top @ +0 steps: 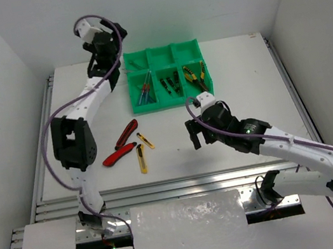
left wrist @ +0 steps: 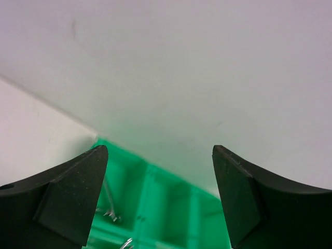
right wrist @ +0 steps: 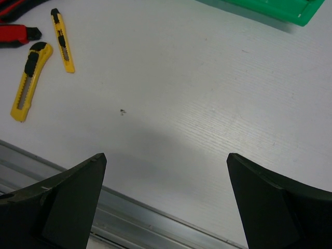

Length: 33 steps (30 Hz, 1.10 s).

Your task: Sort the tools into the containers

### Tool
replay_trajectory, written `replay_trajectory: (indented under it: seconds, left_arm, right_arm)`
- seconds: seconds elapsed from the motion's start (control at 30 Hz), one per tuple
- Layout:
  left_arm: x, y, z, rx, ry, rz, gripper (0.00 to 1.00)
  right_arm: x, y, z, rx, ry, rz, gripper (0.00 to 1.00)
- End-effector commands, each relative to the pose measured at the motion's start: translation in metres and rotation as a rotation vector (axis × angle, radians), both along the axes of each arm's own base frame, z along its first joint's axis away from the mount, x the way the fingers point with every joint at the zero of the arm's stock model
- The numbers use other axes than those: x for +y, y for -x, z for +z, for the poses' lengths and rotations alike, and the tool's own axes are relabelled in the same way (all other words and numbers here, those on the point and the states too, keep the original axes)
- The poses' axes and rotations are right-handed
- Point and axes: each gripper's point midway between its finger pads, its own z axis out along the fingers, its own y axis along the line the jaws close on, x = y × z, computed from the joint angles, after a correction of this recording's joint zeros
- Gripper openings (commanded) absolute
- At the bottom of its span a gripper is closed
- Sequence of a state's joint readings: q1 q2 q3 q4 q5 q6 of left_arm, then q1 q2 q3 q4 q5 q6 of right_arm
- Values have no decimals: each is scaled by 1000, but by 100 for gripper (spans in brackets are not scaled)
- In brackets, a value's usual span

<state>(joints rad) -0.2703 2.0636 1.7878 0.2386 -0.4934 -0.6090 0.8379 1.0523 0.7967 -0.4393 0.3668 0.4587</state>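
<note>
The green tray stands at the back middle of the table. It holds silver wrenches, blue/red screwdrivers, dark screwdrivers and yellow-handled pliers. Two red-black utility knives and two yellow box cutters lie on the table in front of the tray, to its left. My left gripper is open and empty, raised by the tray's left side; its view shows the tray and a wrench. My right gripper is open and empty, right of the cutters.
White walls enclose the table on three sides. A metal rail runs along the near edge, just below my right gripper. A red knife and a corner of the tray show at the edges of the right wrist view.
</note>
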Motion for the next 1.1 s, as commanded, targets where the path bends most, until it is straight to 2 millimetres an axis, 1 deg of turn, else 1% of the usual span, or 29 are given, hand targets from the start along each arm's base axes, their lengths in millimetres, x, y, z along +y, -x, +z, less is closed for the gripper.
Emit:
replay_trajectory:
  seconds: [0.0,0.03,0.07,0.1,0.13,0.2,0.23,0.27,0.3,0.33,0.37,0.4,0.43,0.47,0.5,0.53,0.57,0.63,0.67,0.7,0.73,0.77,0.8,0.83,0.93,0.97,1.0,1.03,1.07]
  left_arm:
    - [18,25,79,-95,-33,17,82]
    - [14,28,80,-57,-76,-20,84]
    - [14,30,76,-27,-90,-26,84]
    - [16,38,80,-5,-94,-30,85]
    - [18,47,65,67,-99,-33,85]
    - [23,75,61,92,-91,-46,88]
    - [25,89,28,166,-88,-51,92]
    - [29,112,51,129,-67,-61,94]
    - [30,125,47,137,-59,-71,96]
    - [28,141,18,196,-57,-100,97]
    - [33,162,38,156,-36,-105,97]
    - [32,175,36,157,-28,-123,97]
    - [33,188,13,202,-25,-132,97]
    - [34,207,29,166,-9,-150,97]
    - [35,221,23,189,1,-158,97]
    - [36,233,7,227,7,-165,97]
    - [39,253,24,182,19,-173,97]
    - [47,278,9,223,9,-160,98]
    - [54,295,24,181,4,-155,98]
    - [61,309,15,229,-6,-131,98]
    - [66,318,17,233,-11,-116,98]
    - [70,332,30,197,-11,-122,98]
    - [73,343,28,214,-35,-129,98]
    - [73,358,41,171,-47,-154,98]
    - [85,380,45,135,-129,-151,98]
    - [89,384,42,131,-148,-137,99]
    - [94,386,38,131,-172,-117,99]
    - [100,389,25,148,-183,-92,100]
    - [101,390,17,160,-190,-86,100]
  right_arm:
    - [9,-5,-7,17,5,19,99]
    - [11,-6,-6,24,2,16,99]
    - [13,-7,-6,25,-1,13,99]
    - [15,-9,-5,23,-9,12,99]
    - [20,-8,-5,34,-20,30,99]
    - [28,-10,-2,47,-33,45,99]
    - [36,-8,-11,90,-21,78,99]
    - [43,-11,-7,99,-24,89,99]
    - [47,-13,-10,113,-13,97,99]
    - [56,-11,-21,158,-8,121,99]
    - [61,-11,-21,171,-16,132,99]
    - [70,-15,-17,160,-39,145,99]
    - [76,-16,-19,164,-46,160,99]
    - [89,-18,-21,174,-70,192,99]
    - [97,-20,-22,175,-66,229,98]
    - [105,-21,-25,190,-63,258,97]
    - [121,-28,-31,230,-42,288,95]
    - [134,-36,-42,255,23,303,87]
    - [140,-43,-65,295,80,288,84]
    - [154,-53,-56,279,68,293,79]
    - [161,-57,-62,291,72,288,74]
    - [167,-62,-68,301,78,285,66]
    - [179,-71,-79,329,97,284,62]
    - [188,-78,-92,356,130,283,56]
    - [199,-88,-108,361,167,291,49]
    - [207,-92,-106,344,159,295,49]
    - [209,-95,-110,345,162,293,48]
    - [210,-96,-121,357,179,296,48]
    - [214,-99,-118,354,176,296,47]
